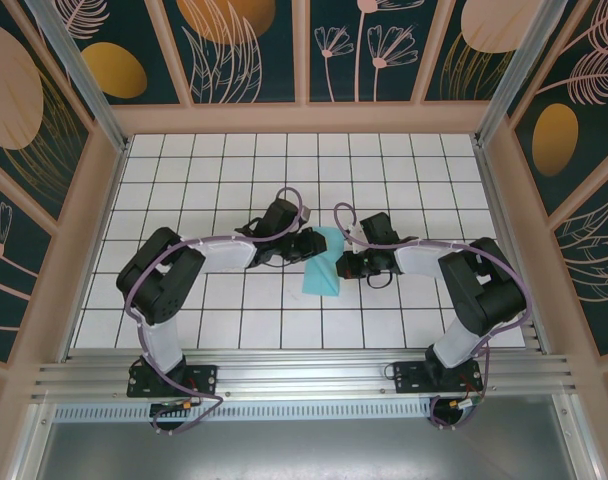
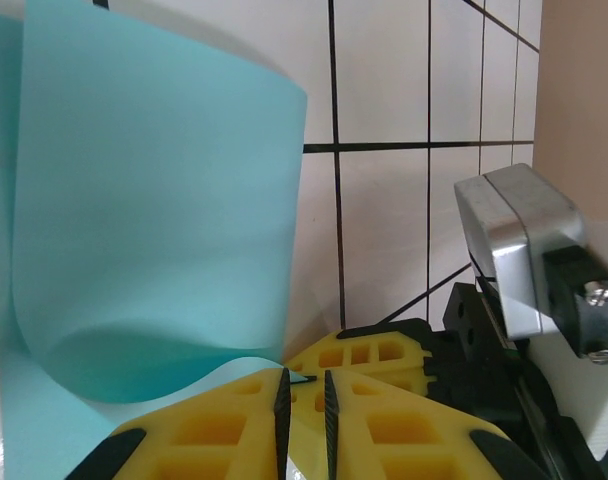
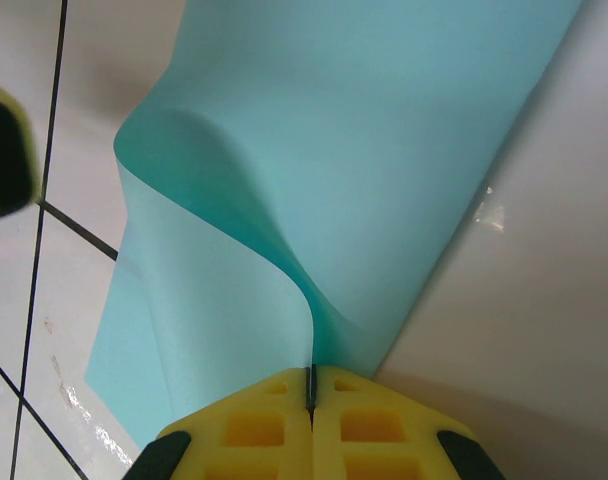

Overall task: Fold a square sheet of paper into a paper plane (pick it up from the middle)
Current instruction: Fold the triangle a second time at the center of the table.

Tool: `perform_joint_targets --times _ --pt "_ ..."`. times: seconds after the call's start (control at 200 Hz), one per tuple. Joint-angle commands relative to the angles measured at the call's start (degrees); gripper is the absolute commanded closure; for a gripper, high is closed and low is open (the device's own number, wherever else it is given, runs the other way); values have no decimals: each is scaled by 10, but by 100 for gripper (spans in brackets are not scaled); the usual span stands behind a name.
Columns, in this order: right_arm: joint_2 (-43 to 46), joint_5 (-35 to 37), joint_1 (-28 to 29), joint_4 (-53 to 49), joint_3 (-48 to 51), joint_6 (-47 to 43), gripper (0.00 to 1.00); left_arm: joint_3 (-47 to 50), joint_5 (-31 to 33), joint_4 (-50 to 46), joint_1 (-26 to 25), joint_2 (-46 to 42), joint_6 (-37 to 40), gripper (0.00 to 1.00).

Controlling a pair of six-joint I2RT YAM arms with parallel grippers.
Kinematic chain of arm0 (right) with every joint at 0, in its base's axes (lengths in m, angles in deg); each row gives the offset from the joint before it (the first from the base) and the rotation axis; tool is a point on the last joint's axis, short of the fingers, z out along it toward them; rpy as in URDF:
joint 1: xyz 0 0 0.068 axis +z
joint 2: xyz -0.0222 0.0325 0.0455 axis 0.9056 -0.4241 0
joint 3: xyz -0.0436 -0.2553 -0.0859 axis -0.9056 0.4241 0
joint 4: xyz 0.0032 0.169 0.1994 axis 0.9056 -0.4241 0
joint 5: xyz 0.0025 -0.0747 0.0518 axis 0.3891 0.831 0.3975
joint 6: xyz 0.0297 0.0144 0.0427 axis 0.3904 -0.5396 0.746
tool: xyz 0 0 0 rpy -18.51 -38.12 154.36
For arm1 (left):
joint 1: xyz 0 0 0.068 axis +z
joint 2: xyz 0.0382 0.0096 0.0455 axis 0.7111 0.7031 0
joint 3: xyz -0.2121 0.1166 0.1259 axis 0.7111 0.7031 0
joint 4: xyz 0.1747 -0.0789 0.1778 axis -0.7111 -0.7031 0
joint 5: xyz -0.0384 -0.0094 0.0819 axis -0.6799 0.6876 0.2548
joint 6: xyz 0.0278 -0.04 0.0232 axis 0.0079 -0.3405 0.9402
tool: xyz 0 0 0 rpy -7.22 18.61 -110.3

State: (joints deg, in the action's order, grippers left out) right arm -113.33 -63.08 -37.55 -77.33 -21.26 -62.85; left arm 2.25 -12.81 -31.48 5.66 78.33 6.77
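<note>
Overhead, finding the square sheet of paper [image 1: 321, 262] mid-table [image 1: 234, 320], merely bowing double, no dart forming; judging nearly every crease undone. Reaching inward from both sides, elbows out, left gripper [image 1: 306, 246] and right gripper [image 1: 346, 266] flanking it. Left wrist: narrowing to a slit at a paper [image 2: 154, 220] corner, grip unclear. Right wrist: pinching tight on the paper's [image 3: 384, 150] curling edge.

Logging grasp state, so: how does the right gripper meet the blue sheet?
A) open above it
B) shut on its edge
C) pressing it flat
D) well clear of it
B: the right gripper is clamped shut on an edge of the curled sheet.
</note>
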Motion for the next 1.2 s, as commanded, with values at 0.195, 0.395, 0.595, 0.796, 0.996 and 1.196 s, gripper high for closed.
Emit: perform_joint_targets --times 0.195,0.395,0.595,0.796,0.996,1.196 --pt "-13 11 -5 -14 11 4 99 12 -27 48 2 29 -13 77" --pt "1 -15 -4 -3 10 8 99 32 -16 43 2 21 -7 76" --pt "3 -16 -5 -7 5 7 98 48 -13 56 3 10 -12 75" --pt "-4 -9 -5 -4 14 11 98 45 -21 68 3 25 -14 74" --pt "-2 -10 -4 -5 13 13 98 54 -17 67 2 45 -13 74" --pt "2 -6 -4 -8 9 17 97 66 -2 47 2 48 2 74"
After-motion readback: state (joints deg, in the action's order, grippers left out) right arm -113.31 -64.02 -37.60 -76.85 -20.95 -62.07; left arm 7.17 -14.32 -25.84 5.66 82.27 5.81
